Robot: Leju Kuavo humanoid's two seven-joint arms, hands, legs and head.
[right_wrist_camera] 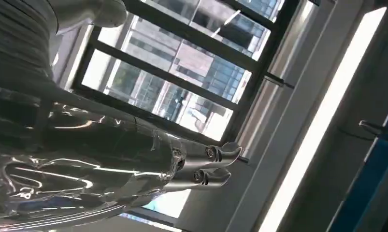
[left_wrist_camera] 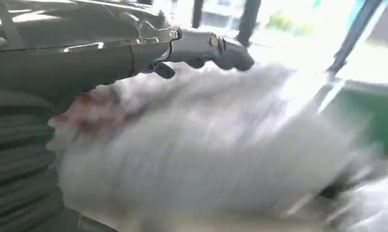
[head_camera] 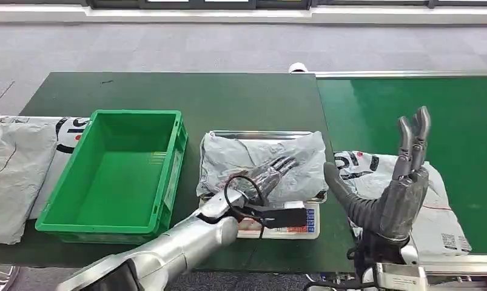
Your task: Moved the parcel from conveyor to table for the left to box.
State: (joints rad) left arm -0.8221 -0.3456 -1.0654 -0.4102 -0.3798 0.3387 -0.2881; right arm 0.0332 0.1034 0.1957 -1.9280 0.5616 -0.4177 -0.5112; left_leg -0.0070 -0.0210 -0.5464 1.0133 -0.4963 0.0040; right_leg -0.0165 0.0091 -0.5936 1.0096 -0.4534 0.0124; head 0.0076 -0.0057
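Raised and empty, fingers apart, my right robot hand (head_camera: 393,182) waits — my left robot hand (head_camera: 268,176) moves just over the parcel (head_camera: 262,160), gripping nothing — next, grasp it for the green box (head_camera: 116,173).

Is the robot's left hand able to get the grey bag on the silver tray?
Probably yes. The left hand is already moving just above the grey parcel on the tray, with nothing in between. The green box stands just beside it.
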